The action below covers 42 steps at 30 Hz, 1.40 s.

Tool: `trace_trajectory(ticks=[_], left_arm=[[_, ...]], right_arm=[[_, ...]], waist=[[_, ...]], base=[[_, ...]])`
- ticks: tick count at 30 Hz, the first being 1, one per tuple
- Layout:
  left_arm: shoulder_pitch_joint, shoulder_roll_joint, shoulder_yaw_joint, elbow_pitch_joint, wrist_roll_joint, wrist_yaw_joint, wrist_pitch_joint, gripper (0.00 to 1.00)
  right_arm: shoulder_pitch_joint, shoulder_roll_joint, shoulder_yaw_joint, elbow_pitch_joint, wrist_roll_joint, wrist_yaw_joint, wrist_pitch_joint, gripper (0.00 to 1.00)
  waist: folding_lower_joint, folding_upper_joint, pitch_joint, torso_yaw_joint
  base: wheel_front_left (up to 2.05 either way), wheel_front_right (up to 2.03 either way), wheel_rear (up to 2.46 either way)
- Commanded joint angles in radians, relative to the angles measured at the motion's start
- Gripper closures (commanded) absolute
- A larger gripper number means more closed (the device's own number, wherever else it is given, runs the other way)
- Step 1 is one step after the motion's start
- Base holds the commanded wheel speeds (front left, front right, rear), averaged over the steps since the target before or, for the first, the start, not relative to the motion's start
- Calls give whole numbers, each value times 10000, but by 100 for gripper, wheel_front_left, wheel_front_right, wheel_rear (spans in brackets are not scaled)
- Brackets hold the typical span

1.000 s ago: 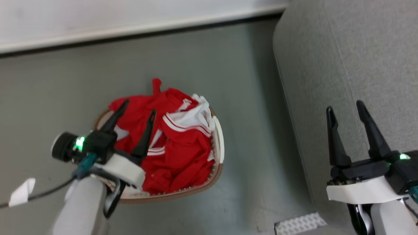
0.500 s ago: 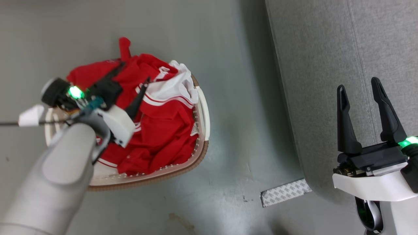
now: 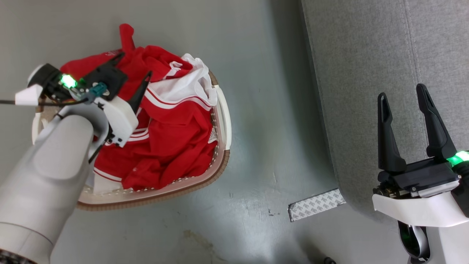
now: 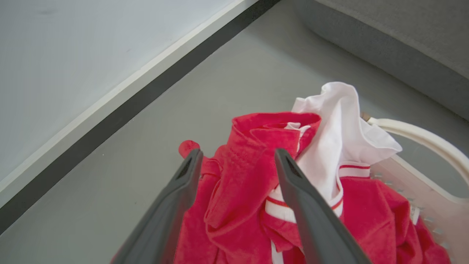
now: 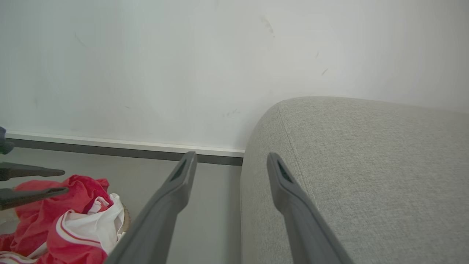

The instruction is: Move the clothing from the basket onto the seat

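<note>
Left claw (image 3: 134, 65) hung over the clothing (image 3: 172, 139) at the upper left of the head view, fingers spread wide, nothing held. The clothing lay heaped in the basket (image 3: 224, 121) on the floor (image 3: 263, 110). It was red, with a white panel at the heap's upper right and one red end hanging over the far edge. In the left wrist view a raised red fold stood between the two fingers; contact could not be judged.

Judgement: the step in hand was the reach for a first grasp.
- Go straight down onto the raised fold.
- Close on a thick bunch, not a thin hem.
- Keep the fingertips off the basket wall.
- Lift high enough for trailing cloth to clear the basket.

The pieces looked tangled, so several might come up together, or the basket might drag.

Right claw (image 3: 401, 91), lower right, was also wide and empty, above the seat (image 3: 366, 55) and well apart from the basket. Bare floor lay between basket and seat. A patterned patch (image 3: 317, 209) lay on the floor at the seat's foot, off the likely path. Only the right claw itself took up part of the landing area.
</note>
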Motion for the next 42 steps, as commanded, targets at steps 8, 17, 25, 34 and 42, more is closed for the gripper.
trace_trajectory(ticks=[8, 17, 25, 34, 42], left_arm=[[-394, 119, -381, 216, -609, 25, -15, 0], [-531, 247, -864, 83, -1062, 25, -16, 0], [-446, 422, -1643, -313, -1876, 25, -15, 100], [-62, 606, -1231, -1519, -2513, 57, -17, 100], [2015, 404, 173, -3515, -2661, 248, -17, 100]], right_arm=[[-116, -23, 60, -28, 159, -21, -35, 0], [-136, -23, 119, -101, 329, -21, -35, 0], [-156, -23, 73, -87, 283, -21, -35, 0], [-287, -24, 30, 122, 328, -21, -35, 0], [-85, -29, -83, 629, 188, -21, -35, 0]], waist=[[-1, 0, 267, -101], [-1, 0, 409, -86], [-1, 0, 427, -10], [-1, 0, -67, 268], [-1, 0, -1804, 879]], base=[[0, 0, 0], [3, 3, 3], [1, 1, 1], [0, 0, 0], [0, 0, 0]])
